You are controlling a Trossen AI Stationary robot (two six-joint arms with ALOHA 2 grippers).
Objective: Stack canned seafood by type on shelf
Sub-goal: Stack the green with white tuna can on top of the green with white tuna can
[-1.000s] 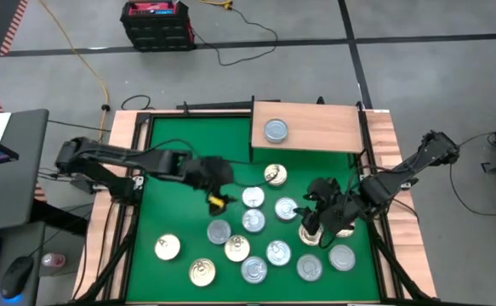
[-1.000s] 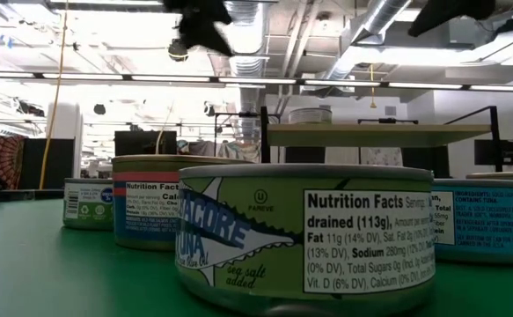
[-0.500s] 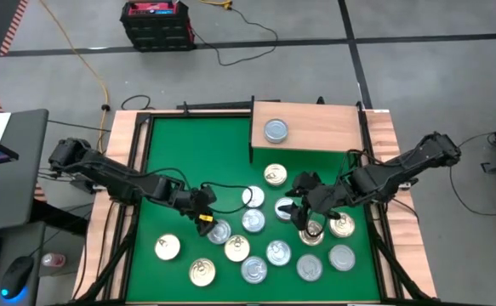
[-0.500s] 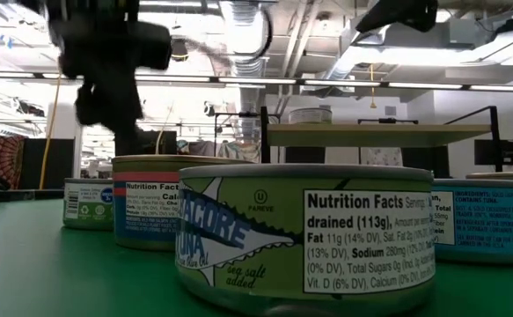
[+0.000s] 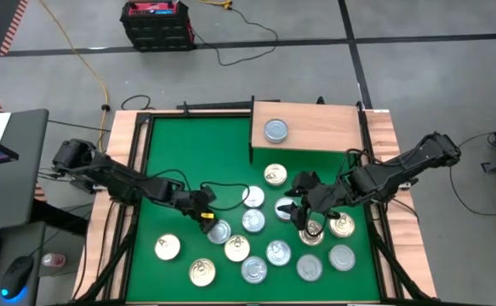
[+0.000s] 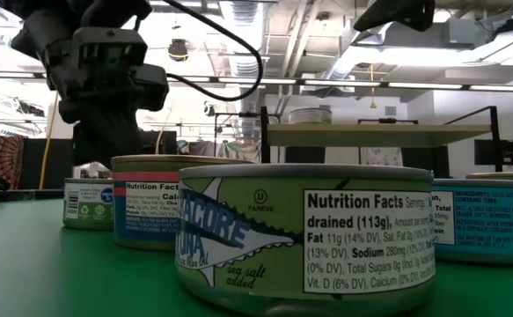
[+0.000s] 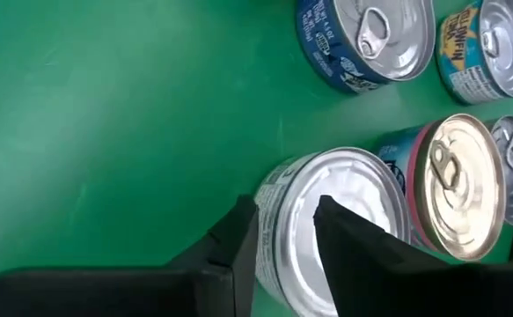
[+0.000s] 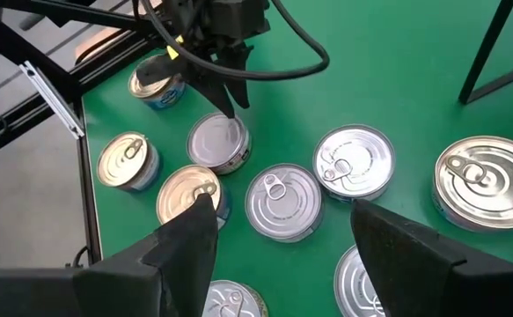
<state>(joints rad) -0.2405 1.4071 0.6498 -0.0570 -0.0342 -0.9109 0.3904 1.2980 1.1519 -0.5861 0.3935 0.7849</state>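
Tins on the green counter

Tin point(image 7: 344, 224) with a plain silver lid lies among the cluster, one finger of the half-closed left gripper point(image 5: 207, 218) on its lid, one beside its wall. Shelf point(image 5: 307, 126) carries one tin point(image 5: 275, 130). Right gripper point(image 5: 303, 223) hovers open nearby.

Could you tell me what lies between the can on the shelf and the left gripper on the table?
In the high view, part of the shelf, green table and a black cable lie between the can on the shelf and the left gripper; the other cans sit off that line.
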